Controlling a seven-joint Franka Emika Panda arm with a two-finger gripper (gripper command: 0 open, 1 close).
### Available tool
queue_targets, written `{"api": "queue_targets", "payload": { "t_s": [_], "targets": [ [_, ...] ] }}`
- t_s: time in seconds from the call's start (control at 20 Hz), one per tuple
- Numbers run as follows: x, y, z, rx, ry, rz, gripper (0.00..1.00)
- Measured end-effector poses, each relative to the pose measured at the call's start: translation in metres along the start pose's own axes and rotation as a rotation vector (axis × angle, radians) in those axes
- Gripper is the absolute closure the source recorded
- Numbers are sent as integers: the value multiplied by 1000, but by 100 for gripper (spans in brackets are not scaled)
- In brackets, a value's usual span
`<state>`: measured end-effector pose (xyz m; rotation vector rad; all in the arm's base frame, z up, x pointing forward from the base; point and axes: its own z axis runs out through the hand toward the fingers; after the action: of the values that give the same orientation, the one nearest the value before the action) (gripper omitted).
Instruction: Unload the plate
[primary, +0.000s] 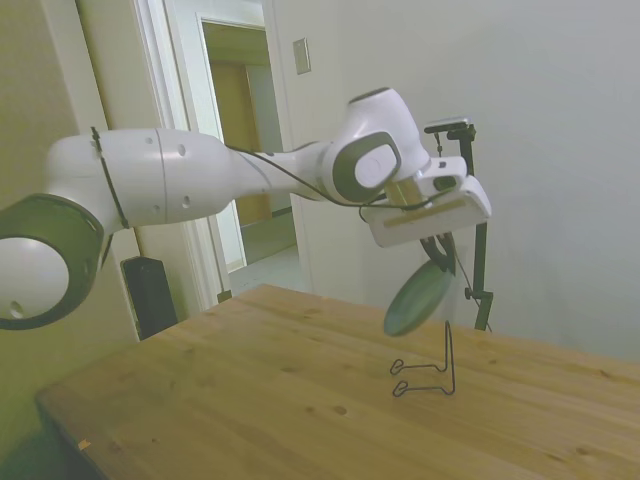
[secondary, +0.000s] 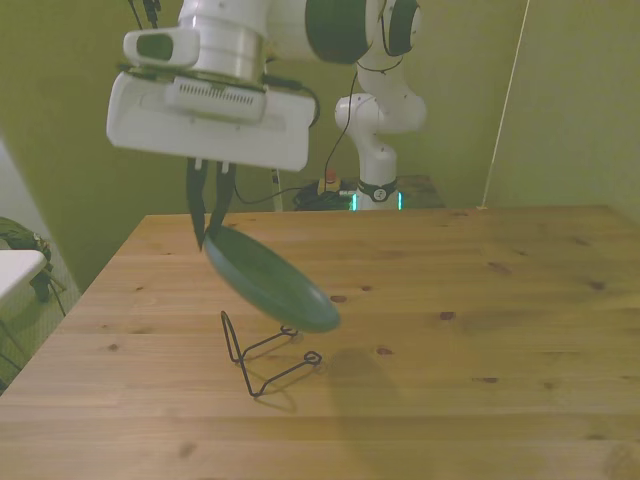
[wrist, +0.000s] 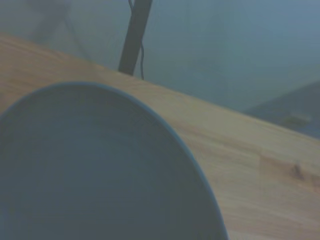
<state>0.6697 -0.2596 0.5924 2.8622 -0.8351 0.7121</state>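
One thin black wire stand sits nearest on the wooden table, at about seven o'clock from the middle of the front view, with nothing resting on it. In the side view the same wire stand stands on the tabletop at roughly four o'clock from that picture's centre. Just above it, clear of the wire and not touching the table, hangs one round dark green plate, tilted so that its high edge points toward ten o'clock and its low edge toward four o'clock in the front view. In the side view the plate hangs in the air above the stand, its face slanted. The one gripper pinches the plate's upper rim, its two dark fingers pressed close together on that edge. In the side view the gripper meets the plate's top edge below the white hand of the single arm. Close up in the wrist view, the plate fills the lower left of the picture as a blurred dark disc, with wooden table beyond its curved rim.
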Motion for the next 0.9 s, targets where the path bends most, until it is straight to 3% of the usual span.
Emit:
{"api": "queue_targets", "payload": {
  "t_s": [0.15,0.35,0.55,0.9],
  "targets": [
    [-17,-44,-37,82,-41,22,100],
    [-57,-100,-40,151,-168,63,100],
    [-103,-130,-5,149,-333,98,100],
    [-167,-110,90,67,-548,145,100]
  ]
}}
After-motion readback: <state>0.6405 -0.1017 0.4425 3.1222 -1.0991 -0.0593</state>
